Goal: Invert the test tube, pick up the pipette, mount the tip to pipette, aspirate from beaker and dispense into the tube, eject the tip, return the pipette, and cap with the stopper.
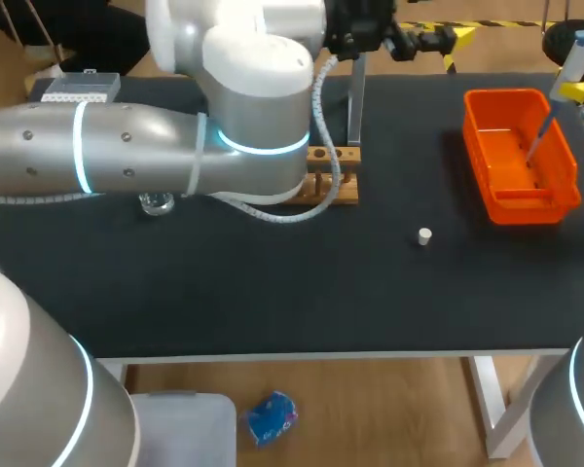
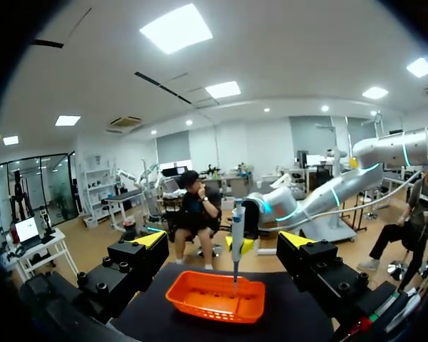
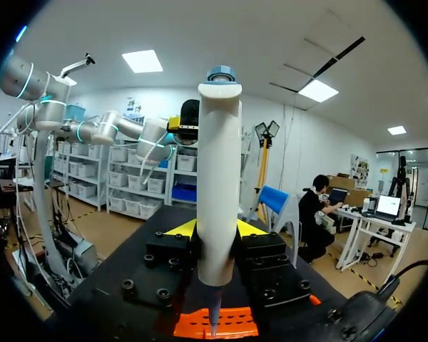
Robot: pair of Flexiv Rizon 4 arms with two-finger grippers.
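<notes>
Two grippers at what appears to be the tip-ejection step. The right gripper (image 3: 217, 231) is clamped on the pipette (image 3: 219, 185), held upright with its slender tip (image 2: 235, 274) over the orange tray (image 1: 479, 146) at the table's right. The left gripper (image 2: 222, 241) has its fingers apart with nothing between them, high above the table and facing the pipette. The stopper (image 1: 424, 235) lies loose on the table (image 1: 273, 292), well apart from the beaker (image 1: 156, 202). Risks: a tip released too high may bounce out of the tray, the approaching left gripper could knock the pipette, and the small stopper may roll when pinched.
</notes>
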